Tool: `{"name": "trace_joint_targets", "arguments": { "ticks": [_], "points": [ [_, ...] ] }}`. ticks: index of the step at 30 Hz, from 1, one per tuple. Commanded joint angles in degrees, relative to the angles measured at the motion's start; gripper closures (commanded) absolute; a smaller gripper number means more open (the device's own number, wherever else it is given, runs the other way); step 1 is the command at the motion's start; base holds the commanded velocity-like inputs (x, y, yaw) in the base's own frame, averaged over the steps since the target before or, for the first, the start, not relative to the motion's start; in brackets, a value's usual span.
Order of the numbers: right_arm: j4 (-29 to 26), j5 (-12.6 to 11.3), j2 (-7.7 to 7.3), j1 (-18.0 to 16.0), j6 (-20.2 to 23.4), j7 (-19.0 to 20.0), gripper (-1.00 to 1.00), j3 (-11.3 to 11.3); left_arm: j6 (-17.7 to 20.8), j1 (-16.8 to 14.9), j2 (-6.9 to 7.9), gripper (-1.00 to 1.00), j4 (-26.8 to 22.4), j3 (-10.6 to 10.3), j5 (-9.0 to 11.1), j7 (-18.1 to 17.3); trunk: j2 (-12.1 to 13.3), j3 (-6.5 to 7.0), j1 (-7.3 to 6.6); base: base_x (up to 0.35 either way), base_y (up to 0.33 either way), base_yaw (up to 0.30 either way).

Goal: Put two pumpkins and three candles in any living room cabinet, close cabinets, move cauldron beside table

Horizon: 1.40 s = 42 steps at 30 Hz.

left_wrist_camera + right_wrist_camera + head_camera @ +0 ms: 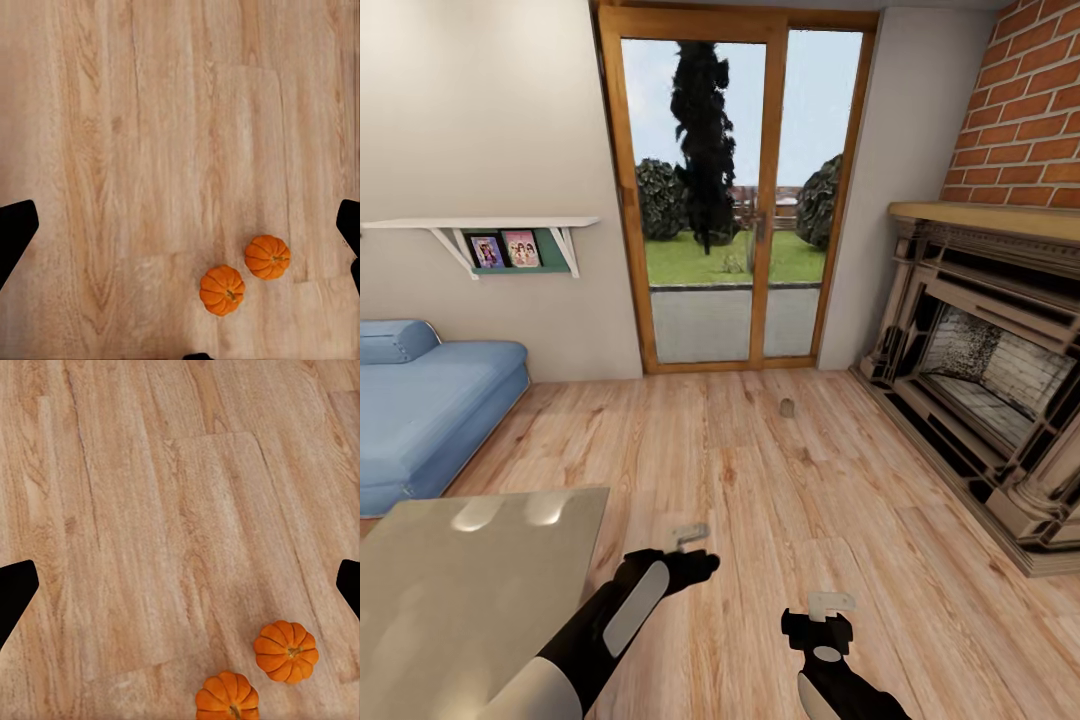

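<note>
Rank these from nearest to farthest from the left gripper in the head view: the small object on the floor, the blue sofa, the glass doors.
1. The blue sofa, off to the left gripper's left.
2. The small object on the wooden floor, ahead and to the right.
3. The glass doors, straight ahead at the far wall.

The sofa and the small object are close to call.

Two pumpkins [244, 274] lie side by side on floor [150, 150].

Light wood-plank floor [760, 480]. Far wall: wood-framed glass double door [735, 190] opening onto daylight, lawn and trees. Left: blue sofa [420, 410] beneath a white wall shelf [480, 225] holding two pictures. Right: ornate fireplace [985, 370] under red brick wall [1025, 100].
</note>
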Motion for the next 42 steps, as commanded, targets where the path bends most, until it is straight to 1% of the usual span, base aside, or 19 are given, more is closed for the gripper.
{"name": "trace_joint_targets", "arguments": {
  "ticks": [1,4,12,22,31,42],
  "points": [
    [-0.1,-0.5,-0.04,-0.1,0.0,-0.5,-1.0,0.5,0.1,0.0,0.02,-1.0,-0.4,-0.1,0.7,0.6,-0.1,-0.07,0.01,0.0,0.0,0.0],
    [0.0,-0.5,-0.01,-0.1,0.0,-0.5,-1.0,0.5,0.1,0.0,-0.05,-1.0,-1.8,-0.2,1.0,0.6,-0.1,-0.07,0.01,0.0,0.0,0.0],
    [-0.1,-0.5,0.01,-0.1,0.0,-0.5,-1.0,0.5,0.1,0.0,-0.01,-1.0,-2.7,0.0,1.3,0.6,-0.1,-0.07,0.01,0.0,0.0,0.0],
    [-0.1,-0.5,-0.05,-0.1,-0.1,-0.5,-1.0,0.4,0.1,0.0,0.1,-1.0,-2.9,0.0,1.2,0.6,-0.1,-0.07,0.01,0.0,0.0,0.0],
    [-0.1,-0.5,-0.08,-0.1,-0.1,-0.5,-1.0,0.4,0.1,0.0,0.42,-1.0,-2.9,0.5,1.2,0.6,-0.1,-0.07,0.01,0.0,0.0,0.0],
    [0.0,-0.6,-0.06,-0.1,-0.1,-0.5,-1.0,0.4,0.1,0.0,0.44,-1.0,-2.9,0.4,1.2,0.6,-0.1,-0.07,0.01,0.0,0.0,0.0]
  ]
}}
